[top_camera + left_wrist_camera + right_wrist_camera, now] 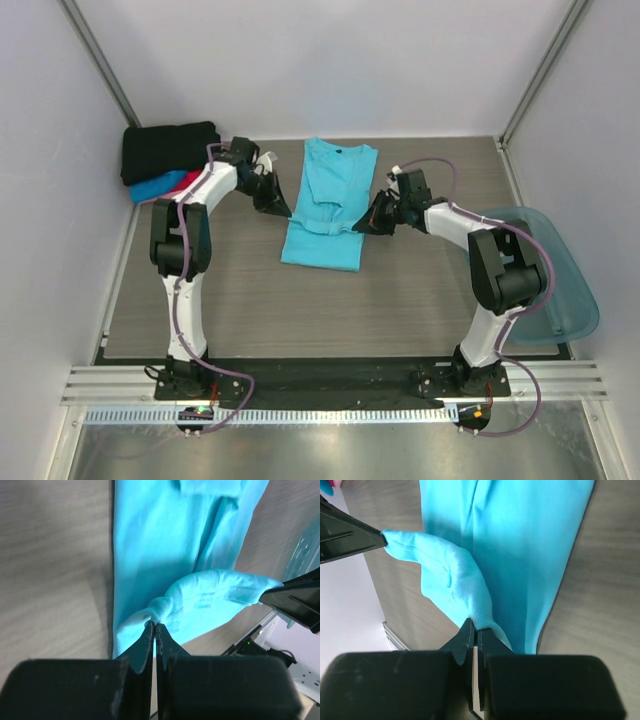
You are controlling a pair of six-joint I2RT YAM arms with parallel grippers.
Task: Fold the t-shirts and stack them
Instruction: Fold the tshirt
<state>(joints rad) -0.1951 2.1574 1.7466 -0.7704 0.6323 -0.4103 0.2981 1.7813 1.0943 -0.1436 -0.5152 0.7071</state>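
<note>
The turquoise t-shirt [335,180] lies in the middle of the bench [240,300]. It is folded into a long, thin shape. Its long side runs from the near end of the bench to the far end, and its neck points to the far end.

Near its bottom end, a band of cloth is lifted up across it. The left gripper [152,626] is shut tight on the left end of that band. The right gripper [474,626] is shut tight on the right end. The band hangs between them like a little bridge.

There is bare bench to the left, right and near side of the shirt. In the far left corner sits a pile: a black t-shirt [170,150] on top, with a blue t-shirt [155,190] and a pink-red t-shirt [192,180] under it. A see-through teal tub [560,290] sits at the right edge.
</note>
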